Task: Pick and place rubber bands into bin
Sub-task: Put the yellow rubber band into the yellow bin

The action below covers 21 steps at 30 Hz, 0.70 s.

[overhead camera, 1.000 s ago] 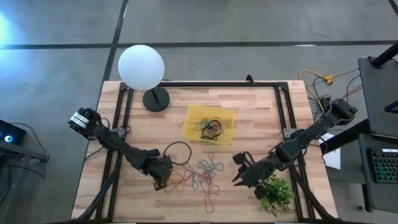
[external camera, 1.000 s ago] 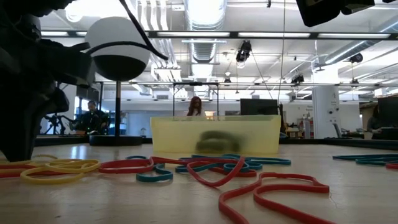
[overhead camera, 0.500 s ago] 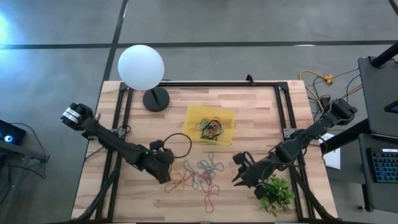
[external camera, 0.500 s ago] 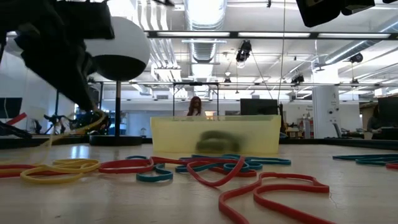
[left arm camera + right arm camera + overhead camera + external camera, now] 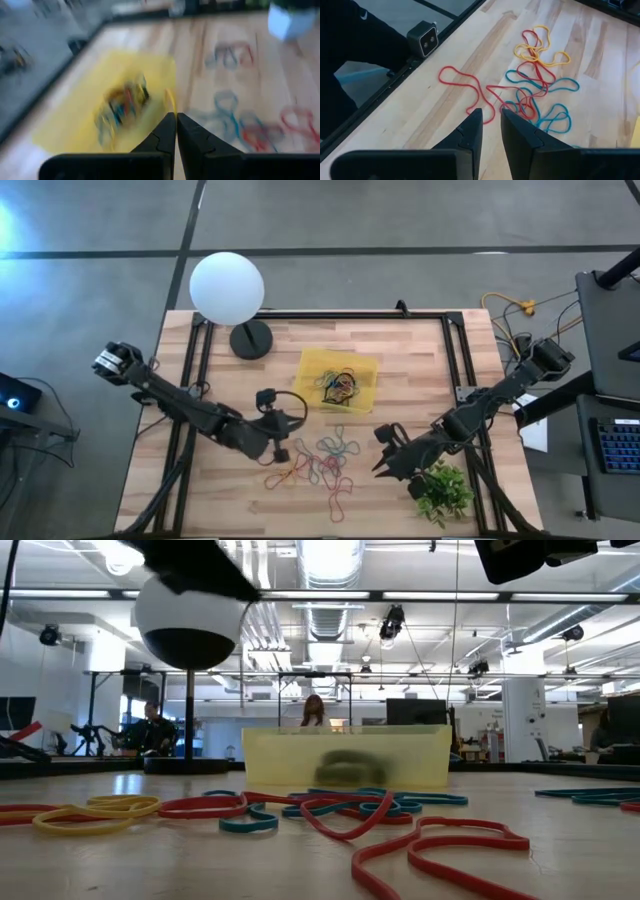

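Several rubber bands [image 5: 320,465] in red, blue and yellow lie loose on the wooden table, also in the low view [image 5: 330,815] and the right wrist view [image 5: 535,85]. The translucent yellow bin [image 5: 362,368] sits beyond them and holds a tangle of bands [image 5: 338,385]. My left gripper [image 5: 280,445] hangs above the table between pile and bin, shut on a yellow band [image 5: 170,100], facing the bin [image 5: 75,110]. My right gripper [image 5: 380,465] hovers right of the pile, open over bare wood [image 5: 491,125]. My left gripper pinches a yellow rubber band between its two shut fingers. A short arc of the band [image 5: 170,97] stands out just past the fingertips [image 5: 167,125]. The rest of the band is hidden below the fingers. The band is lifted off the table.
A white globe lamp [image 5: 227,288] stands at the far left corner. A small green plant [image 5: 443,490] sits next to my right gripper. Black frame rails [image 5: 455,350] run along the table's sides. A small camera block [image 5: 425,39] sits at the near edge. People [image 5: 313,710] are far behind.
My left gripper has risen from the table at the pile's left end with a yellow band hanging from it, and has moved toward the far edge and the bin. In the low view it has climbed almost out of the picture.
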### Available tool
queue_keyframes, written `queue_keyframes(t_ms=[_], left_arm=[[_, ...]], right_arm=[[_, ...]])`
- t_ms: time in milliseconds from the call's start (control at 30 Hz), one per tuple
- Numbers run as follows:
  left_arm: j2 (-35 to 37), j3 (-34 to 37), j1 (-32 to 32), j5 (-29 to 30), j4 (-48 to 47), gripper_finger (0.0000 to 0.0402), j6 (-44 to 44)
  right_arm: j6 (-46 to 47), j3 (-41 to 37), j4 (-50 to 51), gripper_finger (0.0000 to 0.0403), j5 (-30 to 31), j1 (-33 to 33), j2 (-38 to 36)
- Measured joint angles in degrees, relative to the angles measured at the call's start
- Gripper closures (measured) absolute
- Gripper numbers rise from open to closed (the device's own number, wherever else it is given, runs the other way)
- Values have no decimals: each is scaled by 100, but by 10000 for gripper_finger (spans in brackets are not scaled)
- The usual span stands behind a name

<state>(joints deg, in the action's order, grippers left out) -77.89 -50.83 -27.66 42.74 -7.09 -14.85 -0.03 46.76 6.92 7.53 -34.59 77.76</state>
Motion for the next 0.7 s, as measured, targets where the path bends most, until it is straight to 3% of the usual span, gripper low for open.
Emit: queue_keyframes(t_ms=[300,700], left_arm=[[31,1,721,9,1778,401,1927],[-89,94,2139,-566,1968,401,1685]], right_arm=[[0,-2,23,344,344,0,-2],[-37,-7,182,346,466,0,-3]])
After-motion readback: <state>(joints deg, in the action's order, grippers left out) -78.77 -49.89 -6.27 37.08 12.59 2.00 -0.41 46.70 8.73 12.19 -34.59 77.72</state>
